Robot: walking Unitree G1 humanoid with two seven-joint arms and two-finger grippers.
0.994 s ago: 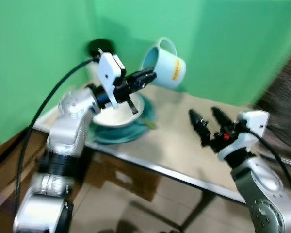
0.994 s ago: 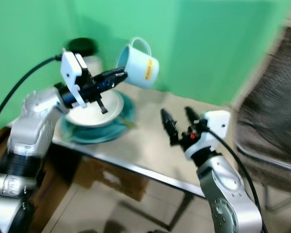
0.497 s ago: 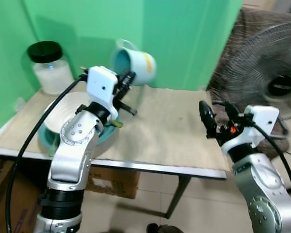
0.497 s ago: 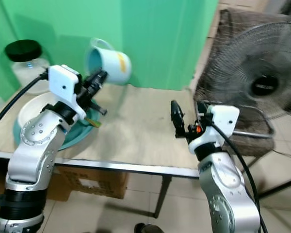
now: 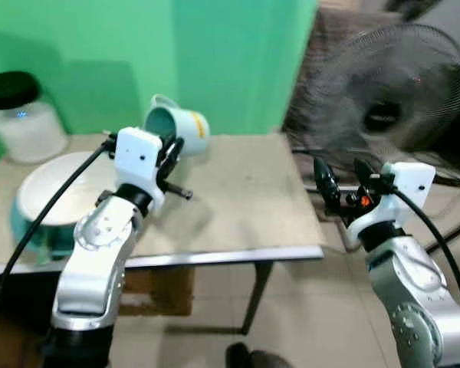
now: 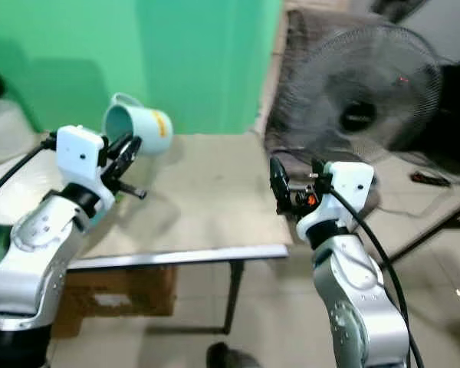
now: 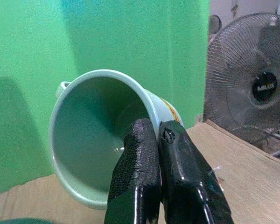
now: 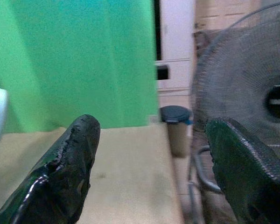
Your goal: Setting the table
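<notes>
A light teal mug (image 5: 178, 128) with a yellow label hangs tilted on its side above the back of the table (image 5: 245, 199), its mouth facing me. My left gripper (image 5: 169, 151) is shut on the mug's rim (image 7: 149, 119), one finger inside and one outside. A white bowl (image 5: 57, 188) sits in a teal plate (image 5: 19, 230) at the table's left. My right gripper (image 5: 343, 182) hovers open off the table's right edge, holding nothing.
A glass jar with a black lid (image 5: 19, 115) stands at the back left by the green wall. A large floor fan (image 5: 383, 100) stands right of the table. A cardboard box (image 5: 157, 287) lies under the table.
The camera has swung right, so the scene shifted left. The mug stays gripped and now sits lower, closer to the table. The right gripper stays open.
</notes>
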